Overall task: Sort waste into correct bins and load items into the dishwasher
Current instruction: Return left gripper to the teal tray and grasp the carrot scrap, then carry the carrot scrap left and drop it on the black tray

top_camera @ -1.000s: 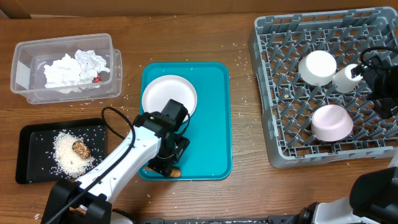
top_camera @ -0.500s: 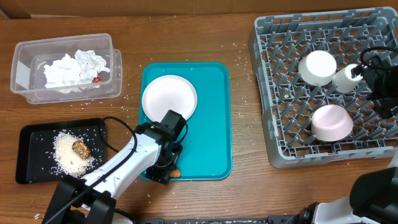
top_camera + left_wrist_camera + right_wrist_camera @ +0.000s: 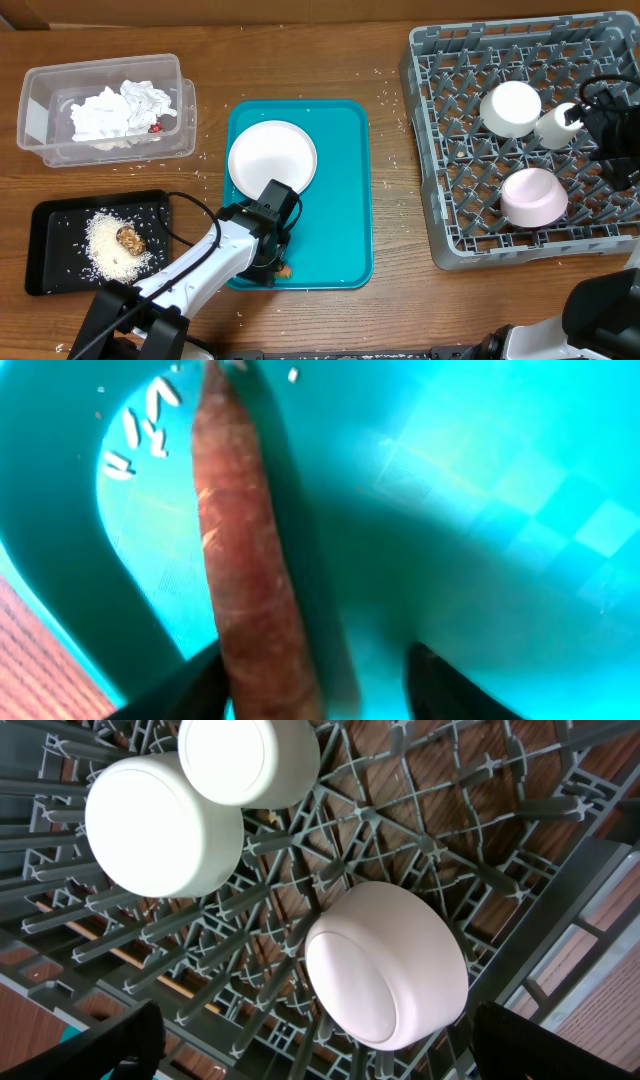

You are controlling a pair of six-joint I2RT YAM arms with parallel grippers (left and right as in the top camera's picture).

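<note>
My left gripper (image 3: pixel 268 264) is low over the front left corner of the teal tray (image 3: pixel 345 200). In the left wrist view the left gripper (image 3: pixel 315 685) is open, with the orange carrot piece (image 3: pixel 245 560) lying between its fingers against the left one. A few rice grains (image 3: pixel 135 445) lie beside the carrot. The white plate (image 3: pixel 272 155) lies on the teal tray. The grey dish rack (image 3: pixel 455 150) holds a white bowl (image 3: pixel 165 830), a pink bowl (image 3: pixel 385 965) and the cup (image 3: pixel 250 755), all upside down. My right gripper (image 3: pixel 340 1060) is open and empty above them.
The clear tub (image 3: pixel 40 80) at the back left holds white tissue (image 3: pixel 115 108) and a red wrapper bit (image 3: pixel 156 127). The black tray (image 3: pixel 50 275) at the front left holds rice (image 3: pixel 105 250) and a brown chunk (image 3: pixel 130 239). Rice grains are scattered on the table.
My left gripper has moved down and toward the tray's front left corner, closing in around the carrot piece. The right arm has not moved.
</note>
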